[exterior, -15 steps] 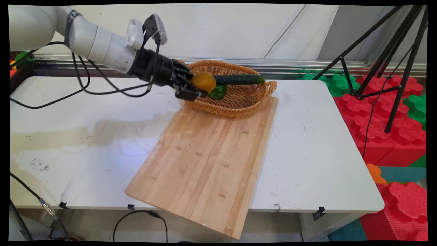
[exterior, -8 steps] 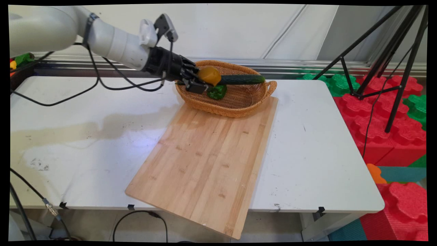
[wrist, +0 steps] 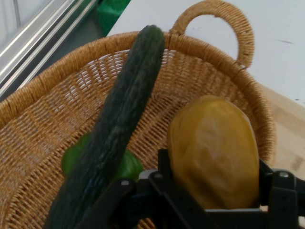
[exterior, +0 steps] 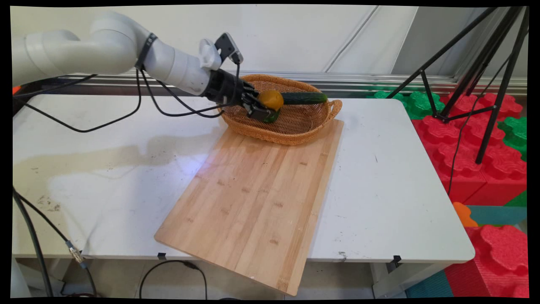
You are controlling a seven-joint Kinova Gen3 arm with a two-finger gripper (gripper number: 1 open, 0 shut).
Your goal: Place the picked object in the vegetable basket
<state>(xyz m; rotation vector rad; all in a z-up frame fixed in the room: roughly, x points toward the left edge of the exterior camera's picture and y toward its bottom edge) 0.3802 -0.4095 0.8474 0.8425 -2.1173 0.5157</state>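
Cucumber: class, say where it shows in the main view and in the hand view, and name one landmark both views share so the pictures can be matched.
Main view: the cucumber lies across the far side of the basket, right of the yellow fruit.
Hand view: the cucumber runs diagonally from bottom left up to the basket rim at top centre, left of the yellow fruit.
Shared landmark: the basket's looped handle.

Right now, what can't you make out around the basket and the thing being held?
- Green pepper: mostly hidden under the cucumber in hand view, behind the end effector in main view.
- Yellow fruit: its lower end is hidden by the black linkage.
- Basket: cut off by hand view's edges.
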